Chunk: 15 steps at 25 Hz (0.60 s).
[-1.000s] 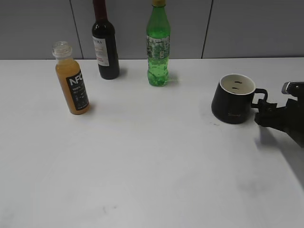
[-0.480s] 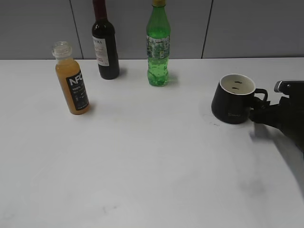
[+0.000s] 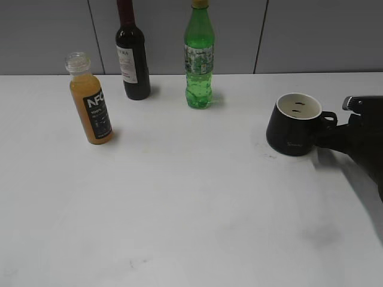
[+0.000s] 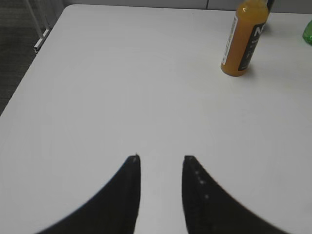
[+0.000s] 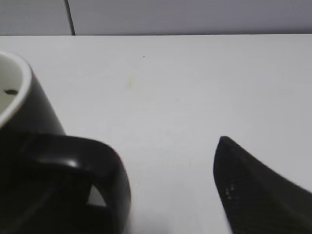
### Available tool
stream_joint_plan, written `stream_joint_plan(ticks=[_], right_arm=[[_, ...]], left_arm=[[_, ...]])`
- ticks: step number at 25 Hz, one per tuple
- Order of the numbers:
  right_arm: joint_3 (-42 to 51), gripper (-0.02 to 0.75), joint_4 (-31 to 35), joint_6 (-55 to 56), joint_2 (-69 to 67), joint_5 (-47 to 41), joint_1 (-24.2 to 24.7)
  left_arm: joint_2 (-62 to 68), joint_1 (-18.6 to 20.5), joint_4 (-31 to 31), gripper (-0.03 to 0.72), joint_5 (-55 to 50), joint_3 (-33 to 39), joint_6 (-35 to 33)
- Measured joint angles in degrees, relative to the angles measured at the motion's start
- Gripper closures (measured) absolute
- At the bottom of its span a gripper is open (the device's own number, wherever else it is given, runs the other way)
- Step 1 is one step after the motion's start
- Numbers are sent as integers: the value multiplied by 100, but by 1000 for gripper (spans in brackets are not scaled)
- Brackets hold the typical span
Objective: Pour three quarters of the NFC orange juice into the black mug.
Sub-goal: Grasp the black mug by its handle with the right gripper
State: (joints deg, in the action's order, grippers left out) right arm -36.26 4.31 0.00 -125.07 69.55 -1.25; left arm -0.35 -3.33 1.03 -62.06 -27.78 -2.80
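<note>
The right gripper (image 3: 330,133) stands wide open at the handle of the black mug (image 3: 294,124), one finger (image 5: 258,190) clear of the loop on its outer side and nothing clamped. The mug sits upright at the table's (image 3: 197,203) right, its white interior showing only two small dark marks. The left gripper (image 4: 161,168) hangs narrowly parted over bare tabletop. The NFC orange juice (image 3: 90,99) stands upright far left, filled nearly to its neck. Behind stand a dark wine bottle (image 3: 133,57) and a green soda bottle (image 3: 198,60).
</note>
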Motion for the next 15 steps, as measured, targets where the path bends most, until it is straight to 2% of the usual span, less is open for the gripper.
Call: stream_joint_plan(ticks=[7, 9, 11, 15], right_arm=[[-240, 157, -368, 0, -228, 34, 96], [-304, 207, -483, 0, -270, 50, 100], [-316, 309, -566, 0, -283, 62, 102], [-316, 652, -746, 0, -295, 73, 102]], left_arm=[[0, 0, 0, 452, 0, 0, 0], [0, 0, 0, 452, 0, 0, 0], [0, 0, 0, 452, 0, 0, 0], [0, 0, 0, 452, 0, 0, 0]])
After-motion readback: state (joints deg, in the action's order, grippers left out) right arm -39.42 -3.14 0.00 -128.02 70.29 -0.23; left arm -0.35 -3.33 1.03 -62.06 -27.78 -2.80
